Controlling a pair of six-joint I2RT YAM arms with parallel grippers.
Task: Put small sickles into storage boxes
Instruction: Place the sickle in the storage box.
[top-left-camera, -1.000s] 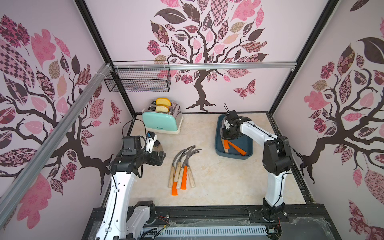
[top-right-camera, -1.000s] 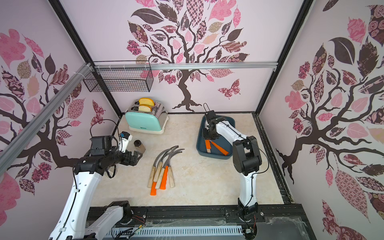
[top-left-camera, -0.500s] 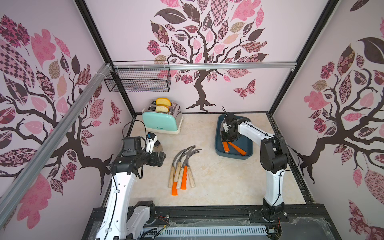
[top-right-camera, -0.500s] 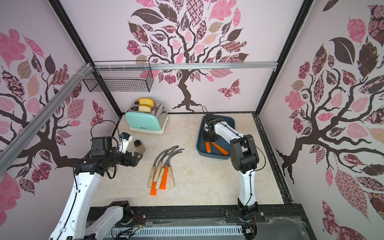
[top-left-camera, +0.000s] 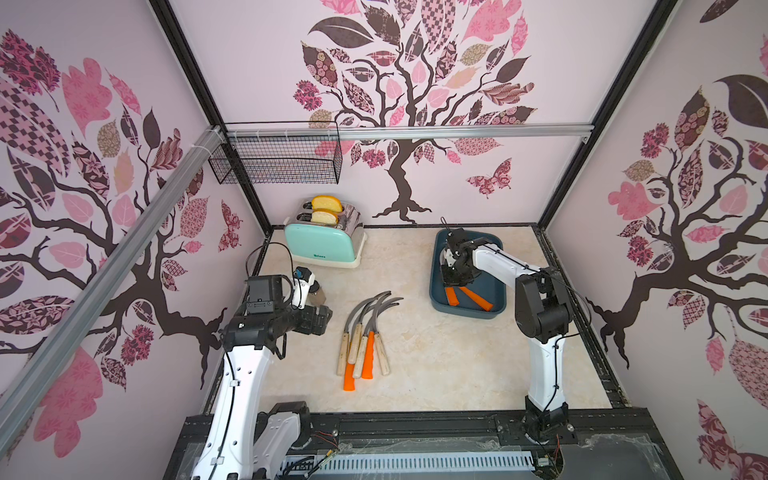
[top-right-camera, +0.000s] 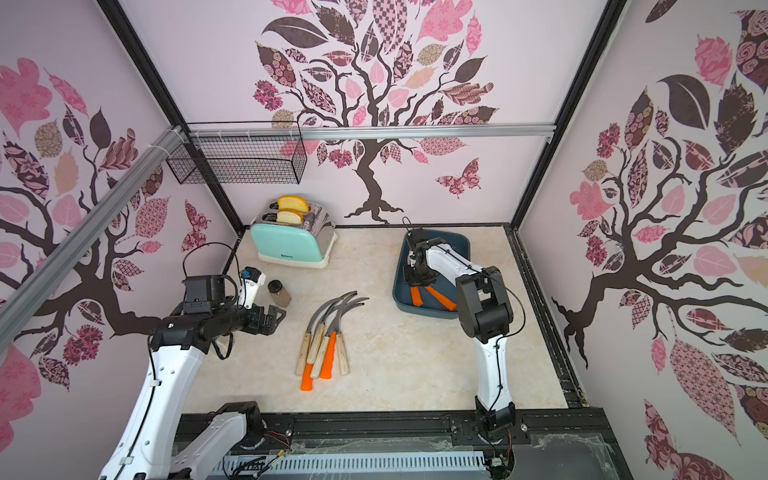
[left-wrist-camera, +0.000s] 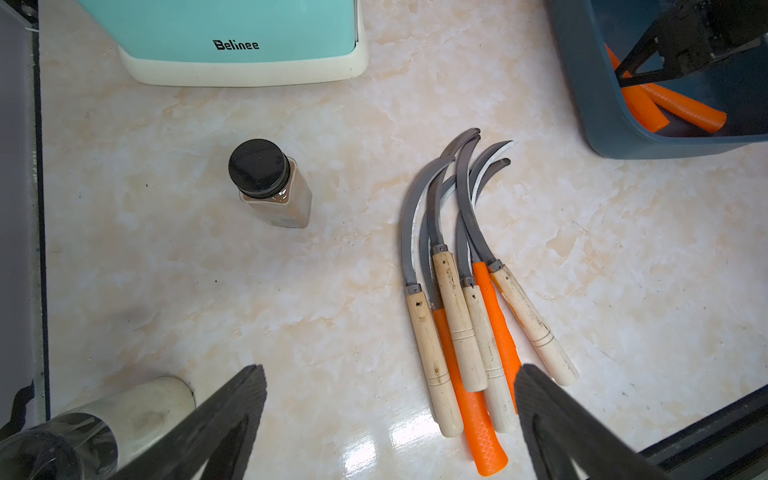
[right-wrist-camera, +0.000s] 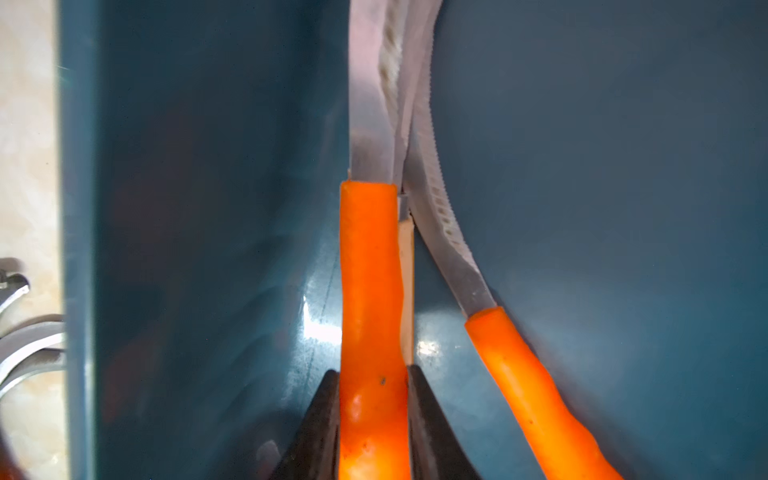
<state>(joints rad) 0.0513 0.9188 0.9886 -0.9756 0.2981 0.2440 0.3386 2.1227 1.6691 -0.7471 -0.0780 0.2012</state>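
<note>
Found right fingers (right-wrist-camera: 428, 415) clamped on the orange handle of one small sickle (right-wrist-camera: 370, 291), low inside the storage box (top-left-camera: 465, 311) at right of centre in both top views, blade running toward the box's far end. Judged held lengthwise to suit the box's long side and to settle beside the second orange-handled sickle (right-wrist-camera: 536, 386); noted a sliver of pale wood handle (right-wrist-camera: 406, 291) beneath. Unable to confirm contact with the box floor. Judged release as the step in hand, not yet done. Found left fingers (left-wrist-camera: 232, 407) spread wide and empty above the tabletop (top-left-camera: 436, 365), just left of the pile of six sickles (top-left-camera: 363, 345) at lower centre of both top views, apparently staged for the following pick. Flagged overlapping blades as snag risk.
</note>
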